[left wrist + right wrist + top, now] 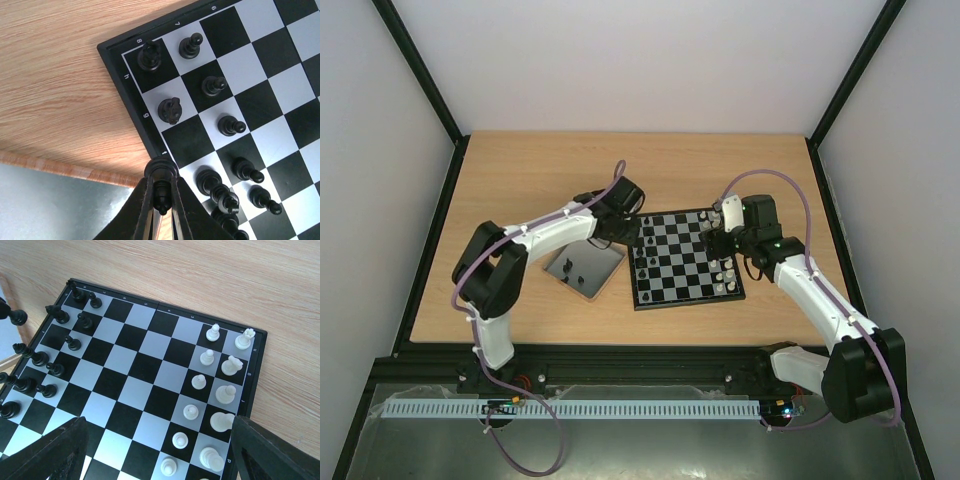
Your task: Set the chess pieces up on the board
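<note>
Two black chessmen (567, 264) sit in the grey tray (603, 262), which lies on the counter (520, 180) just beside the board (680, 266) — black pieces (60, 315) line its tray side, white pieces (215, 390) the opposite side, with open squares between. The left tool (161, 182) is clamped on a black piece (161, 167) at the board's border, while the right tool (159, 440) hangs spread wide above the white ranks.
</note>
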You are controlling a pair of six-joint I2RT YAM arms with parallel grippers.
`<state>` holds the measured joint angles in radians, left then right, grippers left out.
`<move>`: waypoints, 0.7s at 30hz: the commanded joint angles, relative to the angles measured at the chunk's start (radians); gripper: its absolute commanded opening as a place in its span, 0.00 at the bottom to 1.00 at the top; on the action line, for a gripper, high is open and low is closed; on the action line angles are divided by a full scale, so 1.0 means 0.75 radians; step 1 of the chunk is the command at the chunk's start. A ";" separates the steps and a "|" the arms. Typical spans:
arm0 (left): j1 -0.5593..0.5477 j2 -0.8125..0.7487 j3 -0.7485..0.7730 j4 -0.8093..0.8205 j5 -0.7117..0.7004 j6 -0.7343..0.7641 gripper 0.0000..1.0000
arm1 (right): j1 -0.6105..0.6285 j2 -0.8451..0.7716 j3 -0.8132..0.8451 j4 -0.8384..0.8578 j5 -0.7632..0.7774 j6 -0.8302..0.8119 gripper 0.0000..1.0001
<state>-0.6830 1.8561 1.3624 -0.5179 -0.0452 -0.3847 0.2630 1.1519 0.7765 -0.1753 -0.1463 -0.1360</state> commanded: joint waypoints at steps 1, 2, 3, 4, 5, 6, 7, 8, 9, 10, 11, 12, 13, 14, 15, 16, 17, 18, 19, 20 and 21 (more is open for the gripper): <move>-0.009 0.045 0.064 -0.024 0.037 0.006 0.02 | -0.004 0.010 -0.011 -0.007 -0.009 -0.020 0.79; -0.010 0.060 0.072 -0.022 0.049 0.006 0.02 | -0.003 0.010 -0.011 -0.008 -0.011 -0.020 0.79; -0.010 0.069 0.079 -0.022 0.055 0.008 0.02 | -0.002 0.010 -0.011 -0.008 -0.009 -0.020 0.79; -0.011 0.079 0.085 -0.020 0.059 0.008 0.02 | -0.003 0.010 -0.011 -0.008 -0.008 -0.019 0.79; -0.013 0.089 0.092 -0.019 0.063 0.008 0.02 | -0.003 0.010 -0.011 -0.008 -0.007 -0.021 0.79; -0.014 0.098 0.099 -0.019 0.067 0.008 0.02 | -0.003 0.009 -0.011 -0.008 -0.009 -0.021 0.79; -0.015 0.108 0.107 -0.018 0.070 0.008 0.02 | -0.003 0.009 -0.011 -0.010 -0.008 -0.020 0.79; -0.017 0.116 0.115 -0.019 0.072 0.008 0.02 | -0.004 0.010 -0.011 -0.010 -0.007 -0.022 0.79; -0.018 0.126 0.122 -0.018 0.074 0.008 0.02 | -0.003 0.010 -0.011 -0.010 -0.007 -0.022 0.79; -0.019 0.135 0.127 -0.019 0.076 0.008 0.02 | -0.003 0.009 -0.011 -0.010 -0.007 -0.023 0.79; -0.020 0.141 0.133 -0.018 0.078 0.008 0.02 | -0.003 0.009 -0.011 -0.010 -0.008 -0.022 0.79; -0.020 0.148 0.136 -0.020 0.080 0.008 0.02 | -0.004 0.008 -0.011 -0.008 -0.007 -0.022 0.79; -0.020 0.153 0.138 -0.019 0.082 0.008 0.02 | -0.003 0.009 -0.012 -0.008 -0.007 -0.022 0.79; -0.020 0.158 0.139 -0.017 0.086 0.007 0.02 | -0.003 0.010 -0.012 -0.008 -0.008 -0.022 0.79; -0.020 0.164 0.140 -0.015 0.091 0.008 0.02 | -0.003 0.010 -0.013 -0.008 -0.007 -0.022 0.79; -0.021 0.170 0.142 -0.013 0.097 0.008 0.02 | -0.003 0.010 -0.012 -0.009 -0.007 -0.024 0.79; -0.022 0.176 0.146 -0.013 0.101 0.009 0.02 | -0.003 0.012 -0.011 -0.010 -0.009 -0.024 0.79; -0.023 0.182 0.148 -0.015 0.105 0.008 0.02 | -0.002 0.012 -0.011 -0.009 -0.008 -0.025 0.79; -0.025 0.187 0.150 -0.015 0.106 0.009 0.02 | -0.003 0.012 -0.011 -0.010 -0.007 -0.023 0.79; -0.027 0.193 0.154 -0.015 0.107 0.010 0.02 | -0.002 0.012 -0.012 -0.010 -0.007 -0.025 0.79; -0.028 0.197 0.155 -0.017 0.107 0.010 0.03 | -0.003 0.012 -0.011 -0.009 -0.008 -0.024 0.79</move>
<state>-0.6964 1.9808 1.4437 -0.5213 0.0189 -0.3847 0.2630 1.1522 0.7765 -0.1753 -0.1467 -0.1471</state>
